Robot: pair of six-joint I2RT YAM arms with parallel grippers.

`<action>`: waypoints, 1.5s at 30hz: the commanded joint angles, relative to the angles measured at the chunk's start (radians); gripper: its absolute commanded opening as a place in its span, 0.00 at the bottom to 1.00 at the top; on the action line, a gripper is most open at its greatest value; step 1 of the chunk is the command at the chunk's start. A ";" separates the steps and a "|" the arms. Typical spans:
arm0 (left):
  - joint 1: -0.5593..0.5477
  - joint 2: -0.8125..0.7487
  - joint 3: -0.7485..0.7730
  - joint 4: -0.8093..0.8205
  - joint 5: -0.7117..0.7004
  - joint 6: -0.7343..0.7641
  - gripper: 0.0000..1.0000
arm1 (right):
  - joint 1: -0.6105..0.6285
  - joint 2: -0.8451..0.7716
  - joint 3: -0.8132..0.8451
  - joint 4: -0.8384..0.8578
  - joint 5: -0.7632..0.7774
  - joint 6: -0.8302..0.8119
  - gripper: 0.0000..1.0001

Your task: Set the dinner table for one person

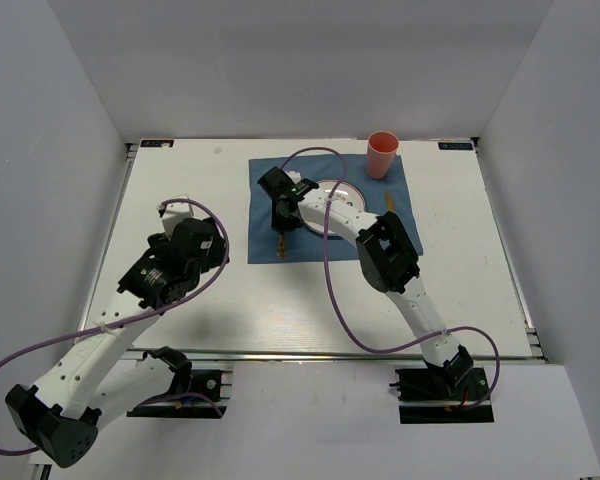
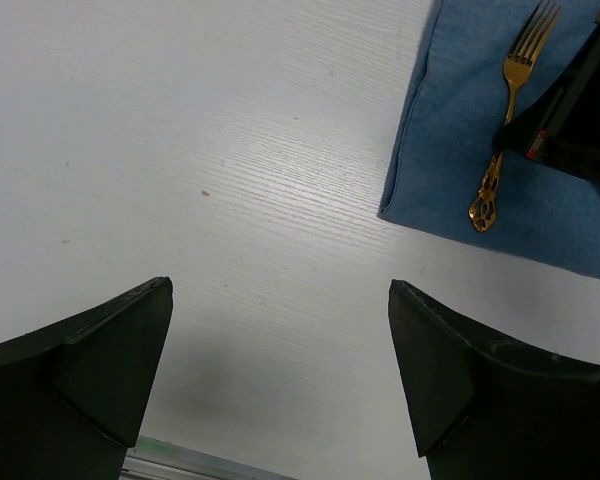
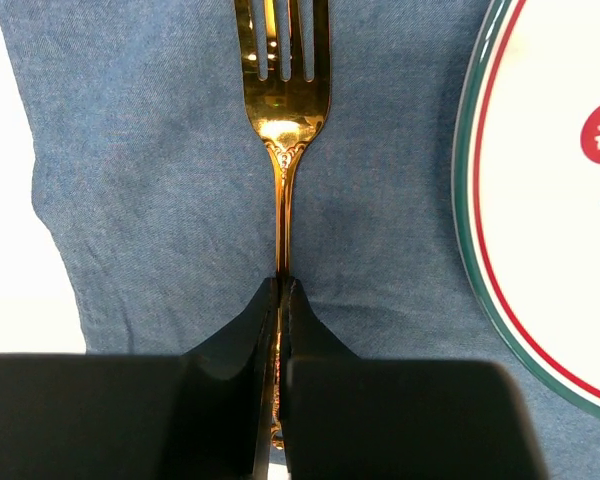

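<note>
You are placing the fork (image 3: 280,130) beside the plate (image 3: 550,250), right fingers (image 3: 230,350) clamped on its handle, left fingers (image 2: 80,370) apart; next, I think, release it.

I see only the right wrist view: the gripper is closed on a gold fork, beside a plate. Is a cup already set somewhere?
Observer: Yes, a pink cup stands at the far right corner of the blue placemat.
Operator: Where is the left gripper?
Observer: The left gripper hangs open over the bare dinner table, left of the placemat, holding nothing.
Operator: How far along the placemat is the fork?
Observer: The gold fork has its handle end close to the placemat's near edge.
</note>
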 commanded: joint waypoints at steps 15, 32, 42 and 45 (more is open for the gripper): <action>0.003 -0.035 0.004 0.013 0.003 0.008 0.98 | 0.009 -0.025 -0.020 0.039 -0.033 0.009 0.16; 0.003 -0.035 0.004 0.015 0.005 0.008 0.98 | 0.020 0.001 -0.003 0.051 -0.078 0.004 0.17; 0.003 -0.035 0.004 0.013 0.006 0.010 0.98 | 0.023 0.001 -0.021 0.051 -0.078 -0.008 0.17; 0.003 -0.037 0.004 0.016 0.006 0.010 0.98 | 0.020 0.002 -0.015 0.048 -0.079 -0.017 0.20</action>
